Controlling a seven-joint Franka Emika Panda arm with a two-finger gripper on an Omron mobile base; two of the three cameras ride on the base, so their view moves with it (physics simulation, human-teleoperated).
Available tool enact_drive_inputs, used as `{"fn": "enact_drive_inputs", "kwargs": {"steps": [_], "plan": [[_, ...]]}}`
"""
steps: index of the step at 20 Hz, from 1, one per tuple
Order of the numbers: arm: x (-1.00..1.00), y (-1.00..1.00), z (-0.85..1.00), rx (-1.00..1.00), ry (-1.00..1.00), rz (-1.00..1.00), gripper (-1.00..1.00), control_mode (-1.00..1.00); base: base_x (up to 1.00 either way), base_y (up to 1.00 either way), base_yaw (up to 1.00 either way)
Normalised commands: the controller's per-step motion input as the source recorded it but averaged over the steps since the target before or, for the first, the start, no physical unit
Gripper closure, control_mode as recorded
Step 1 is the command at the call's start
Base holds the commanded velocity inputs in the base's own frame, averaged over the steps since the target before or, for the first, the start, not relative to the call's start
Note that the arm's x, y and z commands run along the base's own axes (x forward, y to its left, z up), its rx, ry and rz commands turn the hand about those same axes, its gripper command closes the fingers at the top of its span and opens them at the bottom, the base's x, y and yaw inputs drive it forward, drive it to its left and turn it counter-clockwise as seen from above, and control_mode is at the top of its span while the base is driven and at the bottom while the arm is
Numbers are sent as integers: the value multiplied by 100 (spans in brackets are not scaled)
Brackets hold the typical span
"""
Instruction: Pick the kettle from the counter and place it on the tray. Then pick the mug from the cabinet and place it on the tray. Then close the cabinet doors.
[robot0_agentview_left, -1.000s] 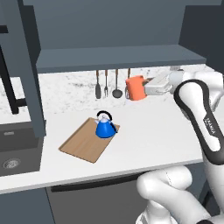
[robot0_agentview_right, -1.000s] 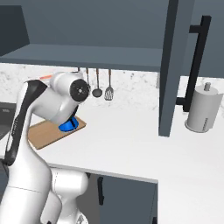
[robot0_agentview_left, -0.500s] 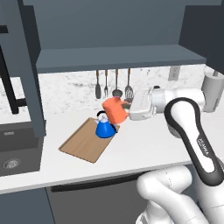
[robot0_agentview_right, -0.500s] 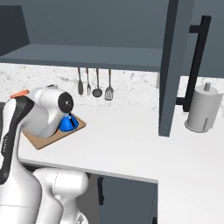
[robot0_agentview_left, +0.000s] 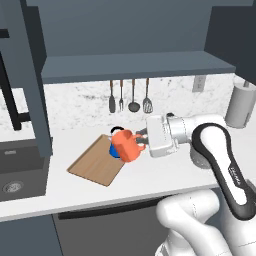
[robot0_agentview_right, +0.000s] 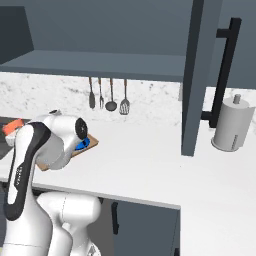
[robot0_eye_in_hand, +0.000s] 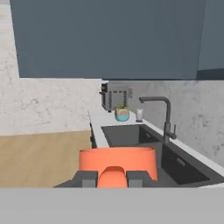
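No legible text anywhere — labels, brands, numbers (none readable).

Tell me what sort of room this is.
A kitchen, rendered rather than real: a dark sink with a black tap, metal utensils hanging on the speckled backsplash, and a long white stone counter.
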Motion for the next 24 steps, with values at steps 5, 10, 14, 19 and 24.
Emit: {"fn": "enact_drive_inputs", "kwargs": {"steps": [5,10,14,19,24], "plan": [[-6,2,-39,0,-2,15,100,-100,0,0,0],[0,0,-41,2,-5,1,100,-100,0,0,0],[0,8,-38,5,-7,-2,100,-100,0,0,0],[0,15,-42,6,-3,-6,100,-100,0,0,0],[0,11,-43,8,-3,-4,100,-100,0,0,0]]}}
